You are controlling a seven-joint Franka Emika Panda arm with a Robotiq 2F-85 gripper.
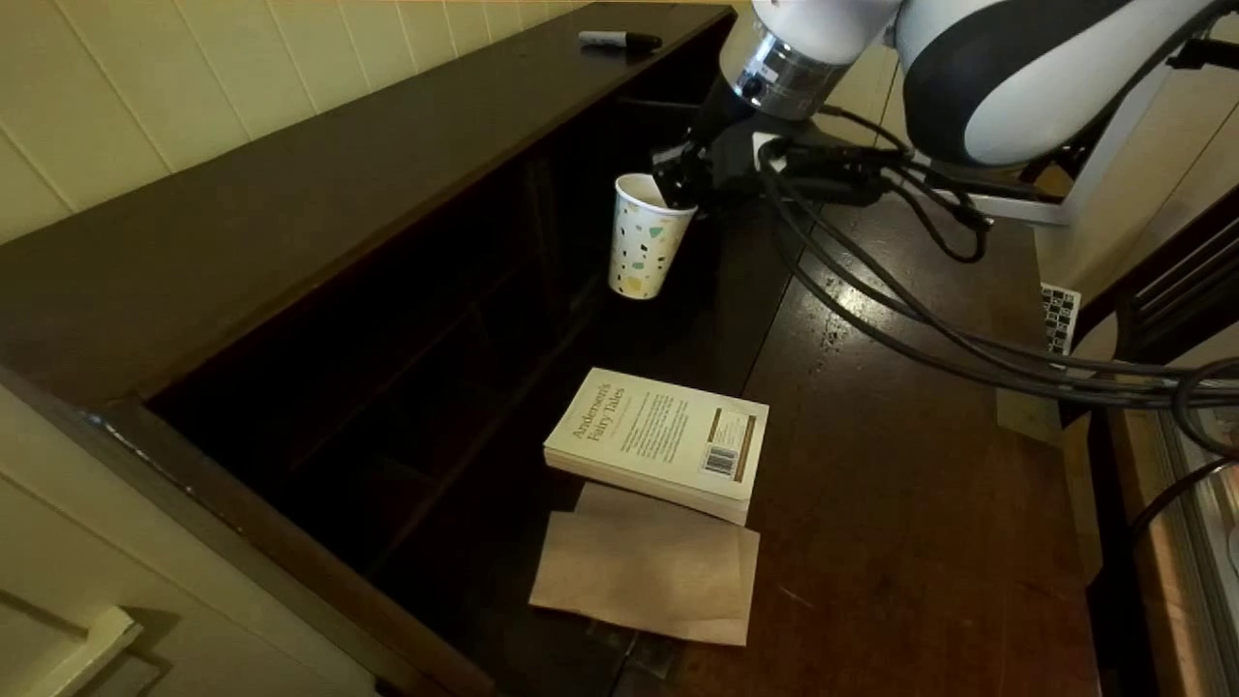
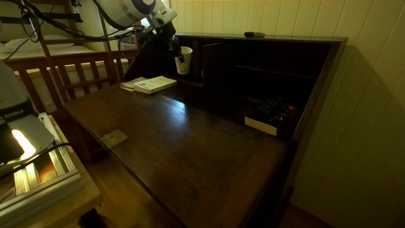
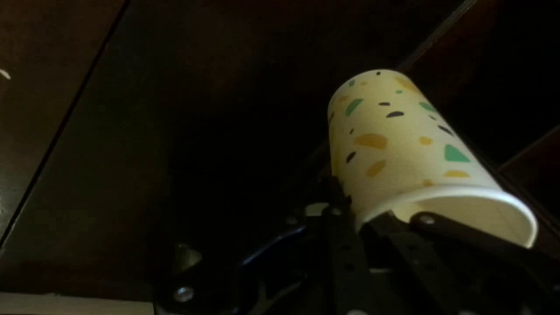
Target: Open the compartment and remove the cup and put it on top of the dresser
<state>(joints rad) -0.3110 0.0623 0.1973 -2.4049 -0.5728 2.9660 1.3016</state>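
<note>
Cup (image 3: 407, 148) pinched by the rim, the top of the dresser (image 1: 368, 174) not yet reached
Right of centre in the wrist view, the jaws are closed on the cup's wall, seemingly from inside and out; it tilts and looks clear of the bench (image 2: 171, 139). A one-sided pinch on what seems thin paper could let it buckle, swing or slip under a quick lift. The compartment door (image 2: 214, 66), standing open at upper centre of an exterior view, could snag it; the cup's base could catch the dresser's front edge or nudge the marker (image 1: 619, 41) at the frame's top. Writing: "EMIKA" on the arm's base (image 2: 19, 114), far left of an exterior view; the dark book (image 2: 270, 114), right, is too dim to read; the pale book (image 1: 658, 445), lower centre of an exterior view, shows "Andersen's Fairy Tales" and a barcode (image 1: 721, 460).
</note>
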